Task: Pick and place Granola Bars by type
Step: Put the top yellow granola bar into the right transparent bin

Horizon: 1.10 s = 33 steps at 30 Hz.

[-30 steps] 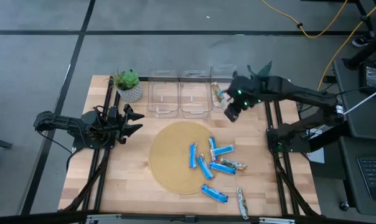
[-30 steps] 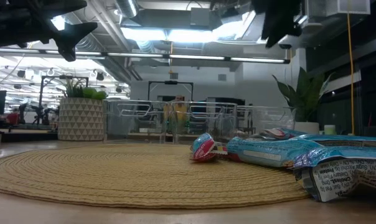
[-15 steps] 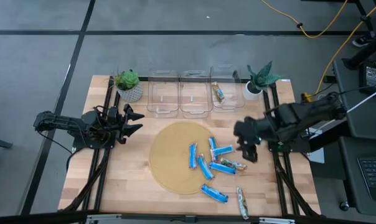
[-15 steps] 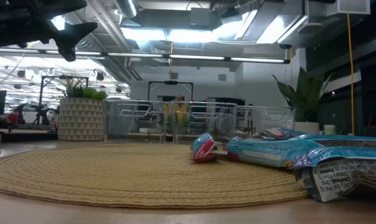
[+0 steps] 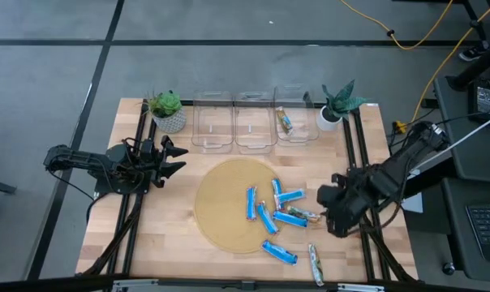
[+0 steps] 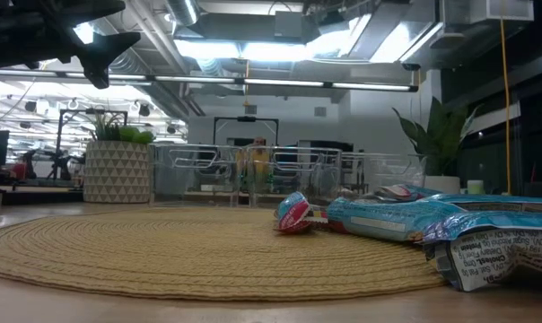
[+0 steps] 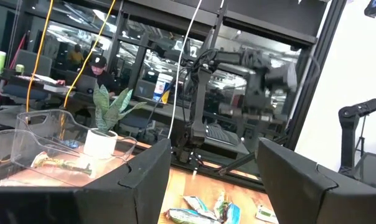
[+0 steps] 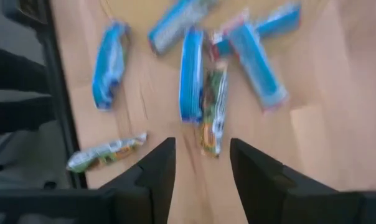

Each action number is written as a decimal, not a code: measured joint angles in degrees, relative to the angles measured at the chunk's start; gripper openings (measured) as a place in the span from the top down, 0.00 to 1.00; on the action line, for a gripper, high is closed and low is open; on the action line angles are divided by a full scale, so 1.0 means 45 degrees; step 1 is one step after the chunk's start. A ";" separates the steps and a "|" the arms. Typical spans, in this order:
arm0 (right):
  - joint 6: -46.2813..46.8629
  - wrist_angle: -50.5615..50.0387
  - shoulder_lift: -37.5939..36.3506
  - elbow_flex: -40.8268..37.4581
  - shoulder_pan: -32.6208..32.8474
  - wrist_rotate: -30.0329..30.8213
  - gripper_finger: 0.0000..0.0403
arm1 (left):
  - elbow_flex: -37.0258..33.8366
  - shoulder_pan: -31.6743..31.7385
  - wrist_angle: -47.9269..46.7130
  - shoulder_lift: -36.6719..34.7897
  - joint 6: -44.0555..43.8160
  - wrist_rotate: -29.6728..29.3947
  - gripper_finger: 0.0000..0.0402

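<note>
Several blue granola bars lie clustered on the right part of the round woven mat and on the wood beside it. One green-brown bar rests at the cluster's right edge, another near the table's near edge, and a third inside the rightmost clear bin. My right gripper hovers open just right of the cluster; in its wrist view the green-brown bar lies ahead of the open gripper. My left gripper waits open at the table's left.
Three clear bins stand in a row at the far edge, flanked by a potted plant on the left and one on the right. Bare wood lies left of the mat. The low view shows bars on the mat's right.
My right arm has swung from over the rightmost bin at the far edge toward the near edge, and now hangs low beside the right edge of the bar cluster. The bars have stayed in place.
</note>
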 joint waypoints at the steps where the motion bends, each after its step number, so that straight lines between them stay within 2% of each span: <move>1: 0.0293 0.0310 0.0006 -0.0485 0.0119 -0.0030 0.62 | 0.0000 -0.0001 -0.0001 0.0000 0.0000 -0.0002 0.44; 8: 0.1812 0.3993 0.0010 -0.4152 0.0404 -0.1427 0.57 | 0.0000 -0.0001 -0.0001 0.0000 0.0000 -0.0004 0.44; 15: 0.3347 0.6836 0.0010 -0.6830 0.0394 -0.1773 0.39 | 0.0000 -0.0001 -0.0001 0.0000 0.0000 0.0000 0.44; 19: 0.3588 0.7382 0.0005 -0.7320 0.0289 -0.1768 0.25 | 0.0000 0.0001 -0.0001 -0.0002 -0.0002 0.0000 0.44; 22: 0.3631 0.7375 0.0005 -0.7562 0.0134 -0.1610 0.19 | 0.0000 -0.0001 -0.0001 0.0000 0.0000 0.0000 0.44; 26: 0.3637 0.7446 0.0010 -0.7791 -0.0088 -0.1041 0.17 | 0.0000 0.0001 -0.0001 0.0000 -0.0002 0.0000 0.44; 33: 0.2983 0.7660 0.0611 -0.7786 -0.0439 -0.0851 0.17 | 0.0000 0.0000 -0.0001 -0.0001 0.0000 0.0000 0.44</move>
